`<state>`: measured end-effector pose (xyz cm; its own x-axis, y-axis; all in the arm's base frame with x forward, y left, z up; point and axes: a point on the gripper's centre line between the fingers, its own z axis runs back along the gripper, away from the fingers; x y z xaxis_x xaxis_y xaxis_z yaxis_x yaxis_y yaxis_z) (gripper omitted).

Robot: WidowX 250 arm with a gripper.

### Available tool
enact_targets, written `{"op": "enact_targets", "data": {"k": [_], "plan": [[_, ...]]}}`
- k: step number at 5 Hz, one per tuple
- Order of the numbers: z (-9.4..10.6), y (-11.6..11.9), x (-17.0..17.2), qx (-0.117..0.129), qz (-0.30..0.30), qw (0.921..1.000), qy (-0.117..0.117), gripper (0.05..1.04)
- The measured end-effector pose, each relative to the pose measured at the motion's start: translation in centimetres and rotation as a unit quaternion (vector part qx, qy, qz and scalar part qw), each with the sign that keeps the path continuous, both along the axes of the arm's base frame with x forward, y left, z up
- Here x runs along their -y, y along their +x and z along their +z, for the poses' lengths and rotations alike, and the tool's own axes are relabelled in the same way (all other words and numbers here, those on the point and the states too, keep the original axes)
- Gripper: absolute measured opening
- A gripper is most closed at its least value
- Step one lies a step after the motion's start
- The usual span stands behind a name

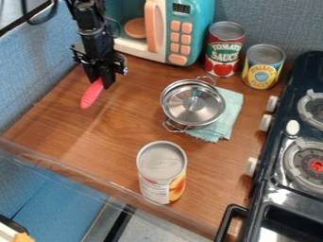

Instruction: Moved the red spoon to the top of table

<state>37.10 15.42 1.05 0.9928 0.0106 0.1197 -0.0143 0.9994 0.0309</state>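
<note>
Spoon [93, 93], red, is clamped btwn the two fingers of my gripper [101, 83], near the far left part of the table [114, 130]; can't tell if its free end touches the wood. I've got it by one end only, so it may pivot or slip out if I go too fast or that end drags. Swinging wide twd the microwave [192, 28], I'd prob. bump it; letting go w/ a tilt, I could send the spoon rolling.
</note>
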Motion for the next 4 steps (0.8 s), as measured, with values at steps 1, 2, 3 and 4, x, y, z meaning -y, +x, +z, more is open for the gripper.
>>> {"op": "enact_targets", "data": {"k": [1, 2, 3, 4], "plan": [[-2.5, 0.9, -0.9, -0.033, -0.015, 0.9993, 0.004, 0.336], [-2.7, 2.2, -1.6, -0.031, -0.024, 0.9992, 0.01, 0.336], [-2.6, 2.1, -1.5, -0.035, -0.035, 0.9987, 0.008, 0.416], [-2.6, 1.2, -0.9, -0.027, -0.033, 0.9991, -0.003, 0.72]]}}
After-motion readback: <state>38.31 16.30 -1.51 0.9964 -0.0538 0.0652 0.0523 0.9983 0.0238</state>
